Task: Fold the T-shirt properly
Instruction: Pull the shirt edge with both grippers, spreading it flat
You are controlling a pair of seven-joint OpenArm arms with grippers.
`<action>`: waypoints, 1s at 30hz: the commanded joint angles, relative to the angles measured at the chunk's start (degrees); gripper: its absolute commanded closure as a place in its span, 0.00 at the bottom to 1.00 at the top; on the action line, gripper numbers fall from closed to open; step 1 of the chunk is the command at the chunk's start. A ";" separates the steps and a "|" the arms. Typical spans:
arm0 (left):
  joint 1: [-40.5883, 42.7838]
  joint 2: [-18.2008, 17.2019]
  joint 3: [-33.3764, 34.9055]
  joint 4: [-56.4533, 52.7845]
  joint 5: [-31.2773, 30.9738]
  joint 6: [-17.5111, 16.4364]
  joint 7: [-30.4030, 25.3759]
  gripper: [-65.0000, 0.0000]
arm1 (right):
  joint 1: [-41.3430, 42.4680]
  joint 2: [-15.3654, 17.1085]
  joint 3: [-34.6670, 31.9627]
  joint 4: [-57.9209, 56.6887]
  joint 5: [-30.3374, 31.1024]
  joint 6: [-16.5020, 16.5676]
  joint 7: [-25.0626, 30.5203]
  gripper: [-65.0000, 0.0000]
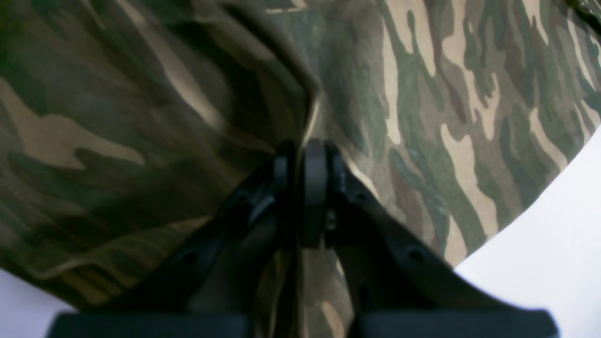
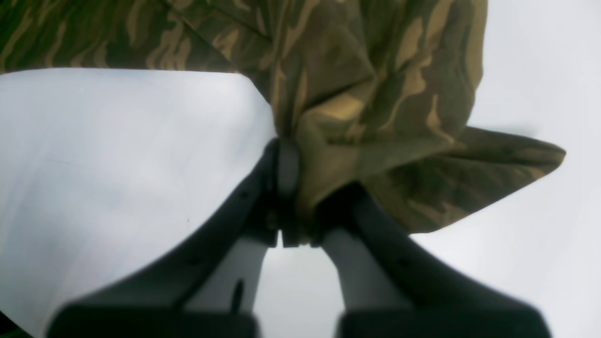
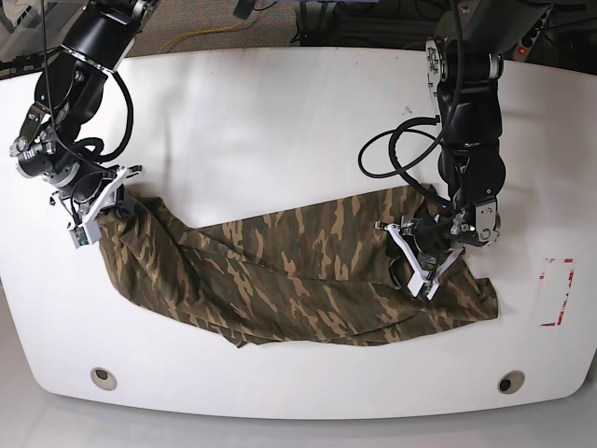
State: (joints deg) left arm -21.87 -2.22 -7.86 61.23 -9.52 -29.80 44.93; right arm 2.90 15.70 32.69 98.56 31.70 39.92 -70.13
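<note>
The T-shirt (image 3: 298,280) lies crumpled on the white table (image 3: 280,121), in the near half of it, closer to the front edge than to the back edge. Its long axis runs across the table from side to side, tilted slightly: the end toward the table's left edge in the base view sits a little farther back, the end toward the right edge a little nearer the front. Which end is the collar and which the hem I cannot tell from the bunched cloth.

My right gripper (image 2: 296,188) is at the end of the T-shirt near the table's left edge in the base view. Its jaws are closed on a gathered bunch of the cloth; in the right wrist view the fabric rises out of the pinch and fans away in folds, one flap sticking out sideways over bare table.

My left gripper (image 1: 303,188) is at the opposite end, toward the table's right edge in the base view, resting on top of the cloth. Its jaws are pressed together, and in the left wrist view a raised fold of fabric meets the closed tips; the cloth appears pinched between them. Flat camouflage cloth spreads on both sides of the pinch, with bare table at the corner.

A red rectangular mark (image 3: 557,291) sits on the table near its right edge, apart from the T-shirt.
</note>
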 commanded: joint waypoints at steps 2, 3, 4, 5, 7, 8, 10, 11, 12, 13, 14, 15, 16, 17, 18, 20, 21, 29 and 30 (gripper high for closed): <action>-0.42 -0.29 -0.01 3.08 -0.99 -0.31 -1.10 0.99 | 0.93 0.87 0.32 0.82 0.78 0.08 1.25 1.00; 0.20 -0.29 -0.01 4.48 -1.07 -0.40 -1.10 0.99 | 0.93 0.87 0.32 0.82 0.78 0.08 1.25 1.00; 0.73 -0.20 -0.01 6.24 -1.07 -0.75 -0.93 1.00 | 0.93 0.87 0.32 0.82 0.78 0.08 1.25 1.00; 0.99 -0.11 -0.01 7.56 -1.07 -1.27 -0.84 1.00 | 0.93 0.87 0.32 0.82 0.78 0.08 1.25 1.00; 2.22 -0.02 0.08 11.16 -0.90 -3.03 -0.66 1.00 | 0.93 0.87 0.32 0.82 0.78 0.08 1.25 1.00; 2.83 -0.02 0.08 12.39 -0.81 -3.56 -0.22 1.00 | 0.93 0.87 0.32 0.82 0.78 0.08 1.25 1.00; 3.71 -0.11 0.34 14.06 -0.81 -3.82 1.53 1.00 | 0.93 0.87 0.32 0.82 0.78 0.08 1.25 1.00; 4.24 -0.20 0.69 14.77 -0.99 -4.00 2.41 1.00 | 0.93 0.87 0.41 0.82 0.78 0.08 1.25 1.00; 4.59 -0.29 1.13 15.56 -1.07 -4.00 3.03 1.00 | 0.93 0.87 0.41 0.82 0.69 0.08 1.25 1.00; 5.30 -0.37 1.66 17.23 -1.07 -4.00 4.00 1.00 | 0.93 0.87 0.41 0.82 0.69 0.08 1.25 1.00; 6.53 -0.37 2.10 19.60 -1.07 -4.09 4.70 1.00 | 0.93 0.87 0.41 0.82 0.69 0.08 1.25 1.00; 7.49 -0.46 2.28 21.19 -1.07 -4.09 5.23 1.00 | 0.93 0.87 0.41 0.82 0.69 0.08 1.25 1.00; 8.46 -0.46 2.45 22.94 -1.07 -4.26 5.58 1.00 | 0.93 0.87 0.41 0.82 0.69 0.08 1.25 1.00; 10.31 -1.17 2.63 26.11 -0.99 -5.49 6.02 1.00 | 1.02 0.87 0.41 0.82 0.69 0.08 1.25 1.00; 11.71 -1.69 2.63 28.22 -0.90 -6.37 6.11 1.00 | 1.02 0.87 0.41 0.82 0.69 0.08 1.25 1.00; 14.53 -2.22 2.63 32.00 -0.90 -7.52 6.11 1.00 | 1.02 0.87 0.41 0.82 0.69 0.08 1.25 1.00; 16.37 -2.40 2.63 34.28 -0.81 -8.13 6.11 1.00 | 1.10 0.78 0.41 0.82 0.69 0.08 1.25 1.00; 29.91 -7.50 2.36 47.30 -0.90 -10.20 6.11 1.00 | 1.02 0.78 2.26 0.82 0.78 0.08 1.25 1.00; 30.97 -8.11 2.28 48.00 -0.90 -10.20 6.11 1.00 | 0.93 0.78 2.35 0.82 0.78 0.08 1.25 1.00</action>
State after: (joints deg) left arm 8.82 -8.84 -5.15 106.52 -9.96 -40.34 51.86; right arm 2.83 15.44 34.72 98.45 31.73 39.99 -70.15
